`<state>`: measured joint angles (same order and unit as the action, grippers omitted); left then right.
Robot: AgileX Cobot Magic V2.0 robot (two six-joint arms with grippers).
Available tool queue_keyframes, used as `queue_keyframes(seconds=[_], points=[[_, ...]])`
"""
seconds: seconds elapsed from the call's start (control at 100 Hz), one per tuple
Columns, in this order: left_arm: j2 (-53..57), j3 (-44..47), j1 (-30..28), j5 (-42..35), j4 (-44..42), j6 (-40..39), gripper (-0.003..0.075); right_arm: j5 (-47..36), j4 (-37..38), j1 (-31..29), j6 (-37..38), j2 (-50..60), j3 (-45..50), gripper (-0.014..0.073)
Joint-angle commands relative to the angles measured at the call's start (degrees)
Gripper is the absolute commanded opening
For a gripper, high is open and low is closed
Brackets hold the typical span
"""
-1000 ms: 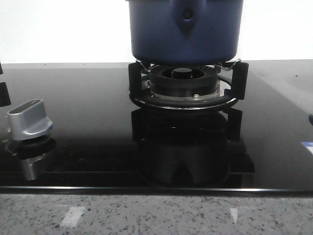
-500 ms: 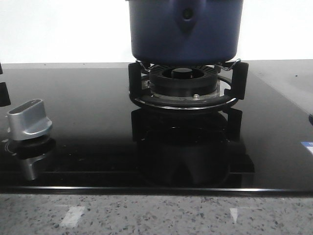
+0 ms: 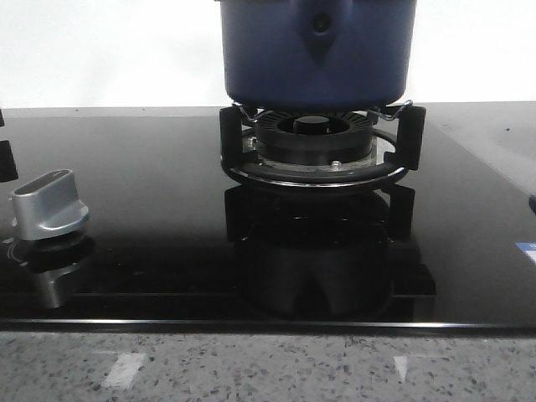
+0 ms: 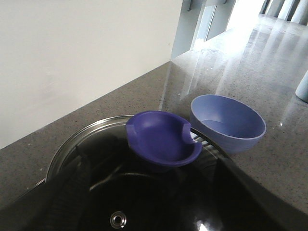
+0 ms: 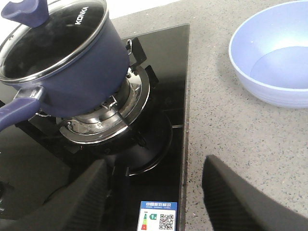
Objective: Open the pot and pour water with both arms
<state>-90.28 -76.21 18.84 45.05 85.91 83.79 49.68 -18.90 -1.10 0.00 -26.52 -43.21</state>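
Pot (image 3: 318, 50) sat on burner ring (image 3: 315, 134), glass lid (image 5: 45, 36) on. Left gripper (image 4: 154, 202) hovered over lid knob (image 4: 162, 139), fingers apart, empty. Right gripper (image 5: 154, 192) spread, empty, above cooktop (image 5: 163, 120).

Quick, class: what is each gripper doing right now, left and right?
Left gripper: open, above the pot's lid, holding nothing.
Right gripper: open, empty, over the stove's edge.

A black ribbed burner ring (image 3: 315, 134) sits at the frame's centre on a glossy black hob (image 3: 151, 209). A silver knob (image 3: 50, 205) stands at the left. A light-blue bowl (image 5: 272, 53) rests on the speckled bench (image 5: 231, 125), upper right in the right wrist view.
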Motion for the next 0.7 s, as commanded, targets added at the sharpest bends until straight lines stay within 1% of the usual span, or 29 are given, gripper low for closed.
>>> queue_keyframes(seconds=[0.0,0.16,0.3,0.38,0.63,0.69], points=[[0.8,-3.0,0.5,1.5,2.7,0.1,0.0526,-3.7,-0.9,0.0,-0.4,-0.9,-1.9,0.0393],[-0.4,-3.6,0.5,3.4,2.3,0.1,0.0559,-3.2,-0.9,0.0,-0.4,-0.9,-1.9,0.0393],[-1.2,-3.6,1.2,3.5,2.5,0.1,0.0559,-2.7,-0.9,0.0,-0.4,-0.9,-1.9,0.0393],[-1.6,-3.7,2.8,3.5,2.5,0.1,0.0559,-2.5,-1.2,0.0,-0.4,-0.9,-1.9,0.0393],[-3.0,-5.9,5.9,-0.5,1.9,0.2,0.0559,-2.4,-1.7,0.0,-0.4,-0.9,-1.9,0.0393],[-3.1,-6.5,6.6,-2.5,1.9,0.2,0.0559,-2.3,-1.7,0.0,-0.4,-0.9,-1.9,0.0393]])
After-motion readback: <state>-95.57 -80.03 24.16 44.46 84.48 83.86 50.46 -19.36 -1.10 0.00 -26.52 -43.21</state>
